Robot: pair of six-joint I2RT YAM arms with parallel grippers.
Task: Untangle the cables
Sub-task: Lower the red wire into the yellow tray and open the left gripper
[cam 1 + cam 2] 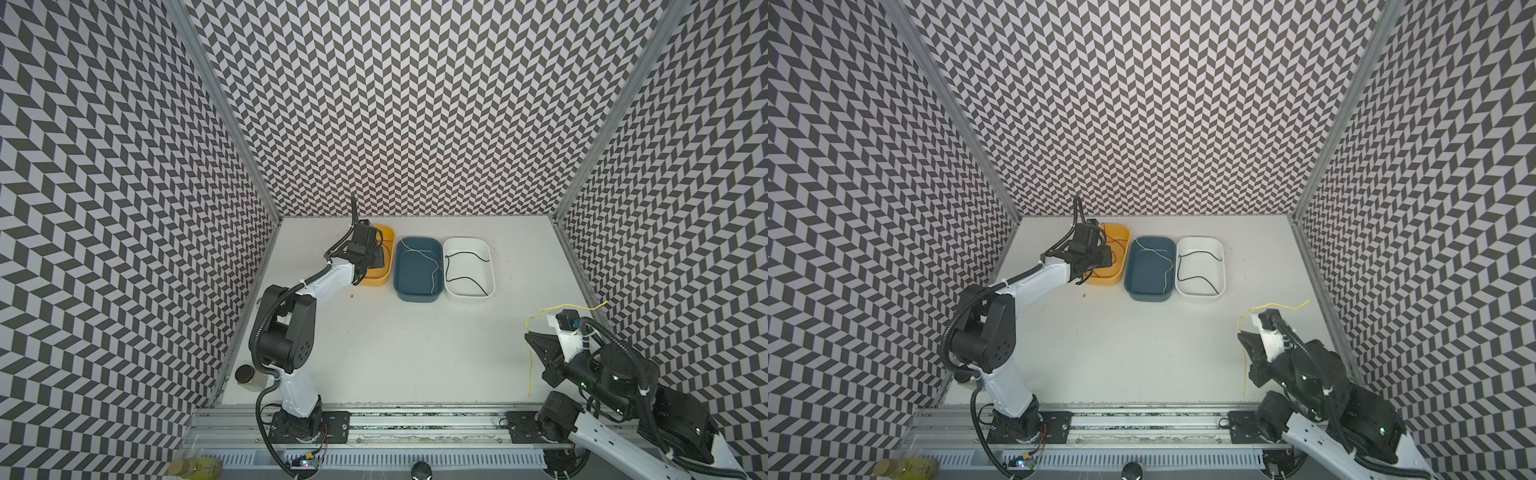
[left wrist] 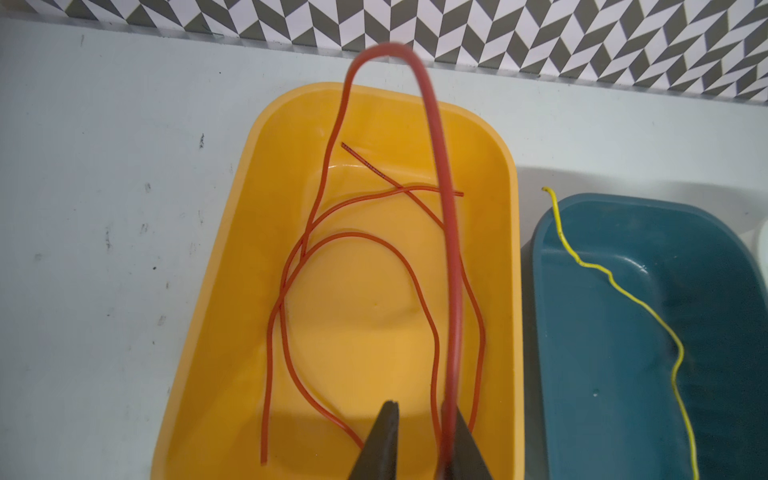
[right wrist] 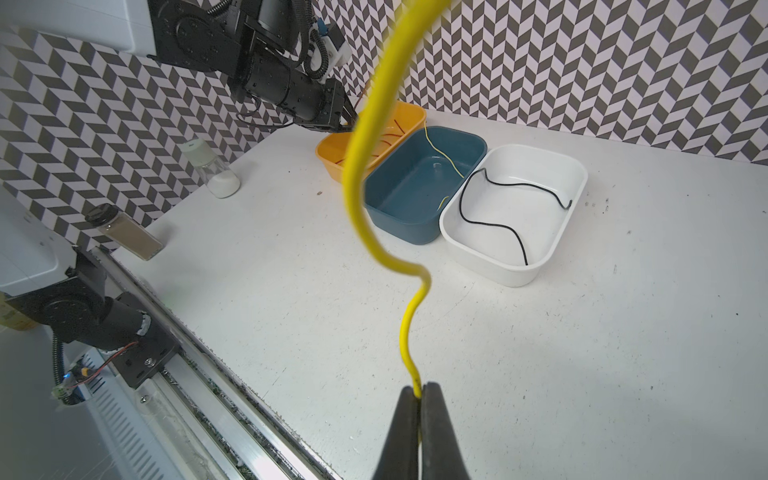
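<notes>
Step in hand: sorting cables into trays, drop-off stage. left gripper (image 2: 422,432) hangs over the yellow tray (image 2: 232,249) with jaws parted. The red cable (image 2: 451,249) only leans on one finger and arches up in a tall loop, then down into the tray, so it looks like a release, not a pinch. Other red wires (image 2: 353,237) lie looped and crossing on the tray floor.

right gripper (image 3: 419,399) is pressed tight on the yellow cable (image 3: 361,137) over the table (image 3: 582,353), front right. That cable is kinked and springy.

Next, my guess: left lifts clear without snagging the loop, then right carries yellow to the blue tray (image 3: 399,224), where a thin yellow wire (image 2: 623,291) lies. black cable (image 3: 498,226) sits alone in the white tray (image 3: 498,270).

Trays are smooth glossy plastic with rounded corners; wires are thin and rubbery
</notes>
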